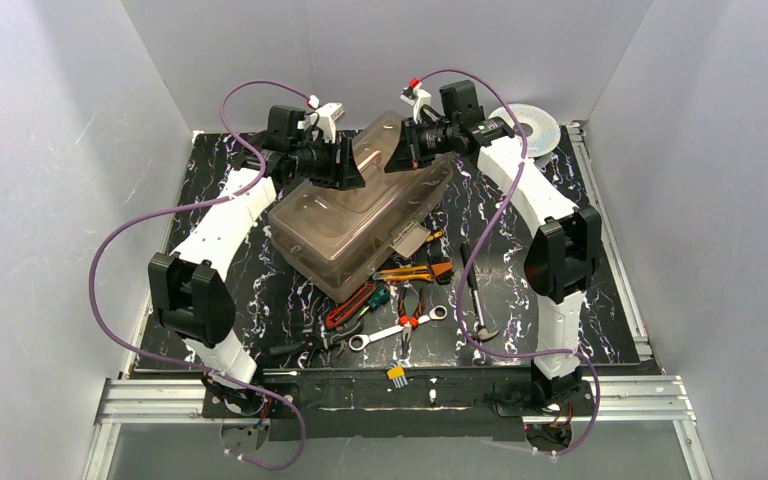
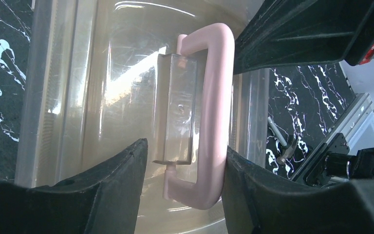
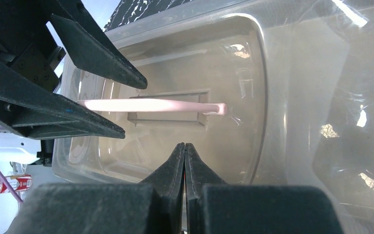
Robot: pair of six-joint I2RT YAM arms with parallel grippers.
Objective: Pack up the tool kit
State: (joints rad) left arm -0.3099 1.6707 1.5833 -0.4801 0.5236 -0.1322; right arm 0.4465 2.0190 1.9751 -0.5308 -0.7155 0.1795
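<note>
Toolbox (image 1: 350,215) handle (image 2: 217,97) is straddled by left jaws, apart — to be centred before closing; right jaws together, empty.

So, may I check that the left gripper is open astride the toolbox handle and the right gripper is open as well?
Not quite. The right gripper is shut, and the right wrist view shows its fingertips pressed together in front of the lid. The rest holds: the left gripper is open astride the toolbox handle.
</note>
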